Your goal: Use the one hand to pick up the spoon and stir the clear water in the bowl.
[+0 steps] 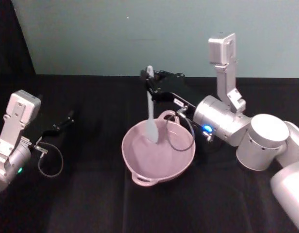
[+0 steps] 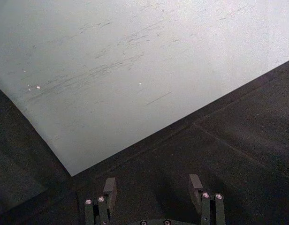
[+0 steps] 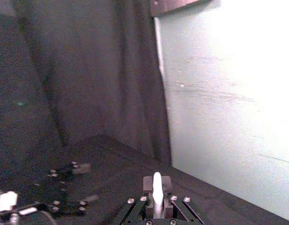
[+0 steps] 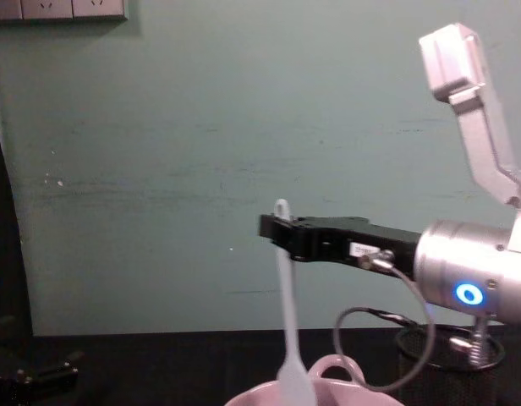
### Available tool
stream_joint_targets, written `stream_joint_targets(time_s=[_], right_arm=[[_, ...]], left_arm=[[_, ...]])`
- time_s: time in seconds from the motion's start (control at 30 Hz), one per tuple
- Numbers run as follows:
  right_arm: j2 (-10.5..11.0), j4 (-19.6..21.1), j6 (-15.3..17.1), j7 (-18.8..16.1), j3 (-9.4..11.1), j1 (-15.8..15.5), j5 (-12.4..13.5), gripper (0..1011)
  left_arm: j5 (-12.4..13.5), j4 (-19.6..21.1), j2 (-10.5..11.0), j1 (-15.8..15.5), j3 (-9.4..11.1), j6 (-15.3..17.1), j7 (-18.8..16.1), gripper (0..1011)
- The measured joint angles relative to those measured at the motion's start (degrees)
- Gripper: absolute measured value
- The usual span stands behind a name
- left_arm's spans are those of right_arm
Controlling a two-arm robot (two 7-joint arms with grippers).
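The pale pink bowl (image 1: 126, 154) stands at the middle of the black table, its loop handle (image 4: 341, 368) on the far rim. The white spoon (image 1: 150, 110) hangs nearly upright over it, its flat head down inside the bowl by the far wall. My right gripper (image 1: 150, 80) reaches in from the right and is shut on the spoon's upper handle (image 4: 283, 254). In the right wrist view the handle's tip (image 3: 156, 185) stands between the fingers. I cannot make out the clear water. My left gripper (image 1: 67, 119) rests open at the far left, away from the bowl.
A black wire-mesh cup (image 4: 451, 355) stands behind and to the right of the bowl, under the right wrist. A grey cable (image 1: 181, 141) loops from that wrist over the bowl's right rim. A teal wall (image 1: 140, 34) backs the table.
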State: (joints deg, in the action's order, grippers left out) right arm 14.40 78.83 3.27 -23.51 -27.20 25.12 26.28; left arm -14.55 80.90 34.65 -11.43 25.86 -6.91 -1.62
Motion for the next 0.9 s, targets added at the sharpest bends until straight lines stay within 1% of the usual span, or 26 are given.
stream_joint_targets(time_s=[0.13,0.23,0.33,0.37,0.47,0.57,0.67,0.77,0.9], right_arm=[[1.88,1.52,0.64,1.37,1.38,-1.37,-0.73,116],[2.79,2.69,1.11,1.88,2.07,-2.38,-1.01,116],[3.82,4.63,1.79,2.5,2.84,-4.02,-1.22,116],[4.23,5.94,2.11,2.74,3.1,-4.91,-1.31,116],[4.71,8.02,2.68,3.07,3.32,-6.49,-1.35,117],[4.83,9.55,3.02,3.1,3.24,-7.46,-1.37,116],[4.69,11.01,3.34,3.04,2.67,-8.33,-1.38,116],[3.82,11.88,3.4,2.46,1.67,-8.71,-1.32,116],[2.59,11.27,3.09,1.78,0.71,-8.11,-0.99,116]], left_arm=[[0.0,0.0,0.0,0.0,0.0,0.0,0.0,1011],[0.0,0.0,0.0,0.0,0.0,0.0,0.0,1011],[0.0,0.0,0.0,0.0,0.0,0.0,0.0,1011],[0.0,0.0,0.0,0.0,0.0,0.0,0.0,1011],[0.0,0.0,0.0,0.0,0.0,0.0,0.0,1011],[0.0,0.0,0.0,0.0,0.0,0.0,0.0,1011],[0.0,0.0,0.0,0.0,0.0,0.0,0.0,1011],[0.0,0.0,0.0,0.0,0.0,0.0,0.0,1011],[0.0,0.0,0.0,0.0,0.0,0.0,0.0,1011]])
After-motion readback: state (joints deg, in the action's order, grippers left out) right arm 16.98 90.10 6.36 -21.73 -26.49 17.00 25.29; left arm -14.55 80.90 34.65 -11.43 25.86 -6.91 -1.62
